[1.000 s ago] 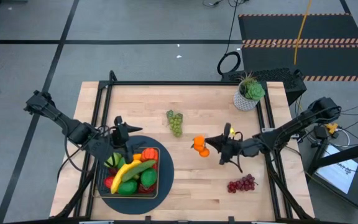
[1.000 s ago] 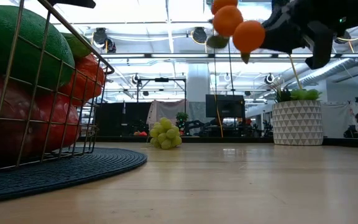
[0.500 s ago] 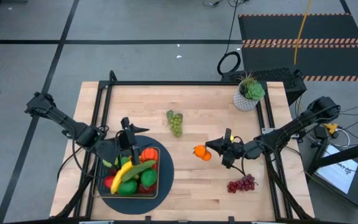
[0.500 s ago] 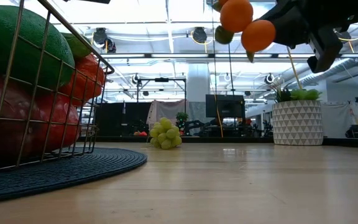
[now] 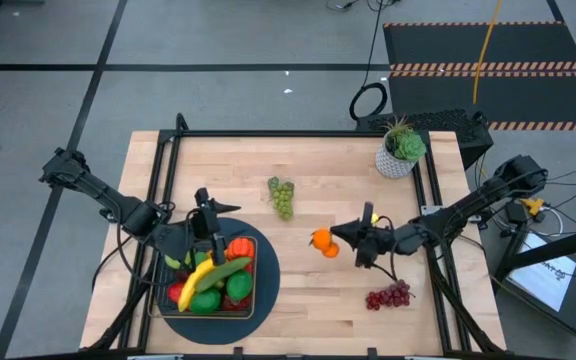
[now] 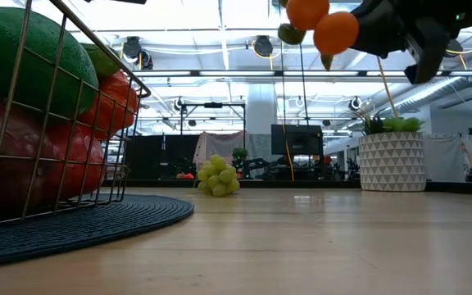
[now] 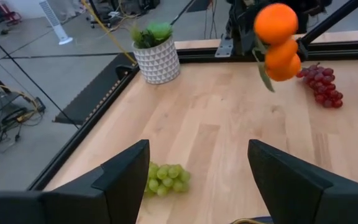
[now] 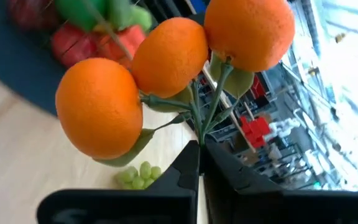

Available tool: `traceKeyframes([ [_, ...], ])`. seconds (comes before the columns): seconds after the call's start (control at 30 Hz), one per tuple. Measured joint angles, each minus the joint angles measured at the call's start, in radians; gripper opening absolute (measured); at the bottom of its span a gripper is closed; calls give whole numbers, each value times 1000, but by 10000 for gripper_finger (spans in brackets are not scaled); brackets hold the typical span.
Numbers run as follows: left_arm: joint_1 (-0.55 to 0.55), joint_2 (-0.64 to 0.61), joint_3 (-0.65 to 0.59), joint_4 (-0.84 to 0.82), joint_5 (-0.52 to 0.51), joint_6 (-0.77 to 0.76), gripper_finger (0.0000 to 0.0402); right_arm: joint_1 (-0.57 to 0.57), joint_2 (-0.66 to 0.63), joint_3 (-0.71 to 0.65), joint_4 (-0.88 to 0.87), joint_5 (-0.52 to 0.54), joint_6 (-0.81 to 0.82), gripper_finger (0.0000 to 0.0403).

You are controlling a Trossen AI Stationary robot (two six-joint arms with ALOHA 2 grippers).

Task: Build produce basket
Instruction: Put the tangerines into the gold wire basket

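Note:
The dark wire basket [image 5: 251, 292] sits on a round dark mat [image 5: 266, 262] at the table's near left. It holds produce: a yellow banana [image 5: 198, 282], green and red pieces, and an orange pepper [image 5: 240, 246]. My left gripper [image 5: 209, 214] hovers open just above the basket's far edge, touching nothing. My right gripper [image 8: 199, 146] is at mid-table, shut on a cluster of three oranges [image 5: 321, 242] with green stems and leaves. The oranges also show high in the low view [image 6: 322, 23]. Green grapes [image 5: 282, 196] and purple grapes [image 5: 388, 295] lie on the table. My right gripper pinches the oranges' gathered green stems [image 8: 199, 124] between its two fingertips, at their free ends. The fingers come level from the table's right side. The three oranges stick out beyond the fingertips toward the basket, lifted well clear of the table.
A potted green plant [image 5: 400, 150] in a white pot stands at the far right corner. A black frame rail [image 5: 298, 133] runs along the table's edges. Bare wood lies between the mat and the oranges.
My right gripper has rolled at the wrist while staying in place. The orange cluster has turned with it and swung a little higher, still held clear of the table. My left gripper has also rolled slightly above the basket, staying open.

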Motion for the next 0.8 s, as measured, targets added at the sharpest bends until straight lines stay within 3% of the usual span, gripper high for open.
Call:
traceKeyframes([
  [0.33,0,0,0,37,25,4,273,-22,0,0,110,1,345,6],
  [0.8,0,1,0,97,49,22,273,-62,0,0,126,2,1035,6],
])
